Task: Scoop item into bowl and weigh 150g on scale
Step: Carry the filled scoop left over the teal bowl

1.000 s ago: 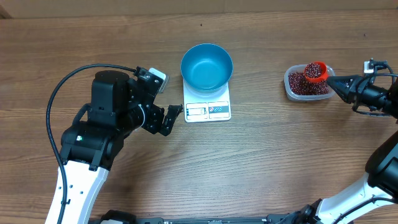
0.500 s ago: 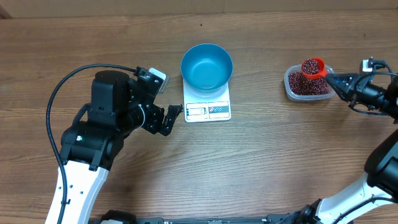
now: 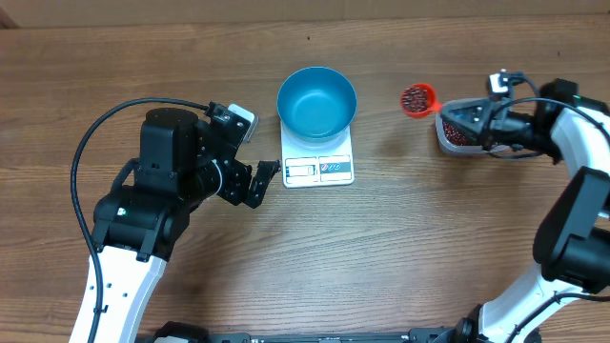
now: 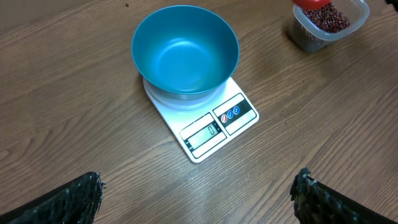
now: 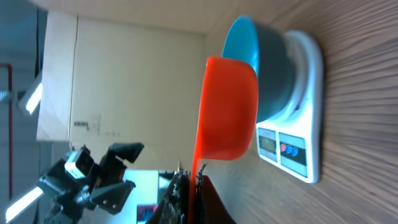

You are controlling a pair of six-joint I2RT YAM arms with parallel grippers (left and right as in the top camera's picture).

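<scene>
The overhead view alone gives the whole layout: the blue bowl (image 3: pixel 317 100) sits on the far part of the white kitchen scale (image 3: pixel 318 170); the scale's long axis runs far to near, with display and buttons at the near edge. The orange-red scoop (image 3: pixel 417 99) hangs between the bowl and the clear plastic tub (image 4: pixel 306 36), apart from both; its cup is loaded with red-brown beans (image 3: pixel 416 96). Its handle runs rightward to the right gripper (image 3: pixel 452 114), so the cup points left toward the bowl.

The right wrist view, turned sideways, shows what the overhead hides: dark fingers (image 5: pixel 180 199) pressed together on the thin handle; the scoop's smooth orange outside; the bowl and scale beyond it; a beige wall and the left arm (image 5: pixel 93 180) behind.

The left wrist view looks down into the bowl, its blue floor fully showing; it also catches more beans heaped in the tub at top right. The left gripper (image 3: pixel 264 177) has its jaws spread wide, holding nothing, just beside the scale's left edge. The table (image 3: pixel 400 248) is brown wood grain.
</scene>
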